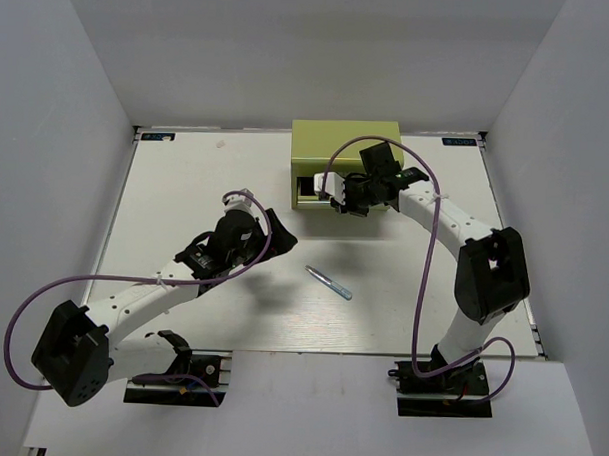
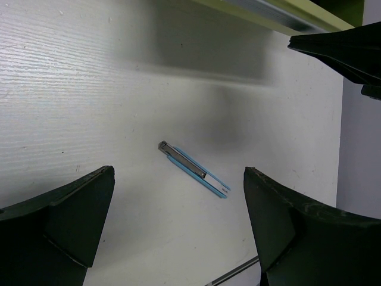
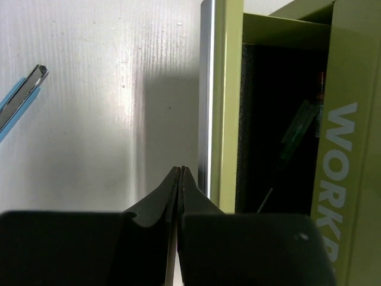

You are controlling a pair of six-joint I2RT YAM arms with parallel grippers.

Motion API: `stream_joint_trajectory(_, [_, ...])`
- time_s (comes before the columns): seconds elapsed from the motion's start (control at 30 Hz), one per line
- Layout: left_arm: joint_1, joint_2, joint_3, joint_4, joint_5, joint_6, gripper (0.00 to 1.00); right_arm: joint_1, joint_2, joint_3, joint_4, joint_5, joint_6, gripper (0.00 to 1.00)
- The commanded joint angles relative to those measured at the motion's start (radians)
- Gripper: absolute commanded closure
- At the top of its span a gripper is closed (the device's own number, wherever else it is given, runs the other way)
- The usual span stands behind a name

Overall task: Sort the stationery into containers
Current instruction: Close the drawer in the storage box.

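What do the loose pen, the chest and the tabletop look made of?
Pen: probably plastic, with a pale blue body and a shiny, metal-looking silver part.
Chest: seemingly painted sheet metal, matte yellow-green, with thin folded edges.
Tabletop: white with fine grain lines, perhaps laminate or painted wood.

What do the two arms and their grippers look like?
The left arm and right arm have white links and black joints; a purple cable loops along each. The left gripper and right gripper have black wedge-shaped fingers.

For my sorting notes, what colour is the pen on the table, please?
The pen is pale blue and silver; clearest in left wrist view.
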Motion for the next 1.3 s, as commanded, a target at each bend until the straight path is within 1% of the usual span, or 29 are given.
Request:
stream_joint_trajectory(0.0, [0.004, -0.008, 0.0, 0.017, 0.005, 0.01, 0.01, 0.002, 0.004, -0.004, 0.043, 0.01, 0.026, 1.0])
stream_joint_trajectory(0.53, [0.014, -0.008, 0.0, 0.017, 0.005, 0.01, 0.01, 0.0, 0.029, 0.007, 0.092, 0.079, 0.072, 1.0])
stream_joint_trajectory(0.67, [0.014, -0.008, -0.009, 0.026, 0.005, 0.01, 0.01, -0.001, 0.05, 0.025, 0.146, 0.133, 0.118, 1.0])
stream_joint_trajectory(0.8, [0.014, 0.006, -0.009, 0.094, 0.027, -0.012, 0.01, -0.003, 0.069, 0.041, 0.198, 0.222, 0.163, 1.0])
stream_joint_trajectory(0.97, [0.014, 0.112, -0.009, 0.239, 0.082, -0.065, 0.01, -0.005, 0.093, 0.059, 0.244, 0.297, 0.188, 1.0])
stream_joint_trajectory(1.0, [0.014, 0.133, 0.018, 0.268, 0.108, -0.076, 0.01, -0.008, 0.095, 0.063, 0.245, 0.317, 0.192, 1.0])
stream_joint_trajectory(1.1, [0.014, 0.219, 0.064, 0.288, 0.131, -0.076, 0.01, -0.009, 0.104, 0.07, 0.262, 0.342, 0.209, 1.0])
stream_joint_trajectory(1.13, [0.014, 0.239, 0.095, 0.289, 0.143, -0.076, 0.01, -0.011, 0.107, 0.08, 0.268, 0.354, 0.212, 1.0])
stream_joint_trajectory(1.27, [0.014, 0.313, 0.139, 0.319, 0.153, -0.076, 0.01, -0.021, 0.126, 0.106, 0.272, 0.38, 0.226, 1.0])
